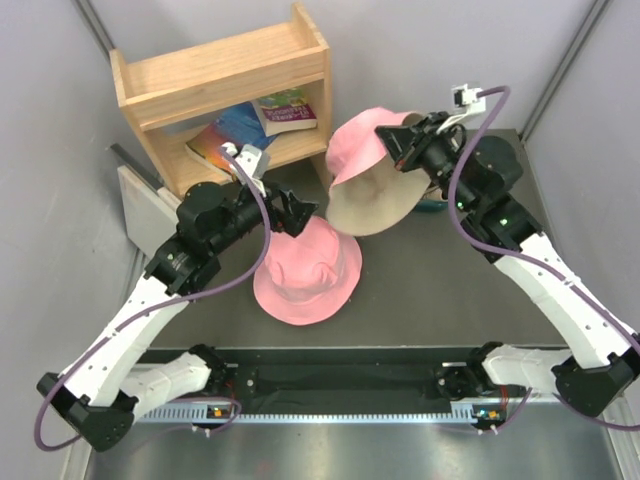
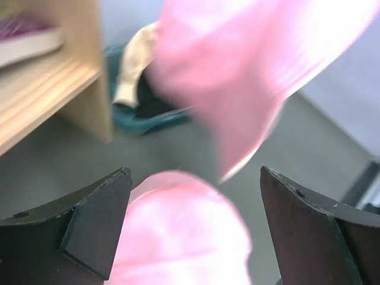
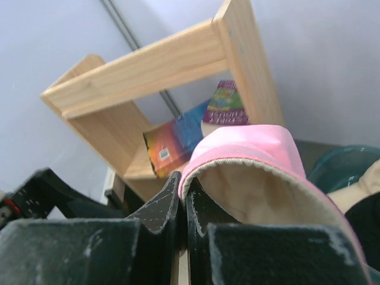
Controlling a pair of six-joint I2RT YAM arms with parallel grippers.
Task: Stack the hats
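On the table (image 1: 430, 295), centre: a soft pink fabric bucket hat (image 1: 305, 280), lying crown-up as I see it from above.
Left end effector (image 1: 297, 212): released, jaws spread wide high above that hat's crown.
Right end effector (image 1: 397, 140): clenched on the brim of a second floppy bucket hat (image 1: 372, 185), pink outside, beige inside, hanging tilted.
Behind: pale wooden shelf unit (image 1: 215, 70) holding colourful books (image 1: 288, 112); teal plastic tub (image 2: 148, 119) nearby.
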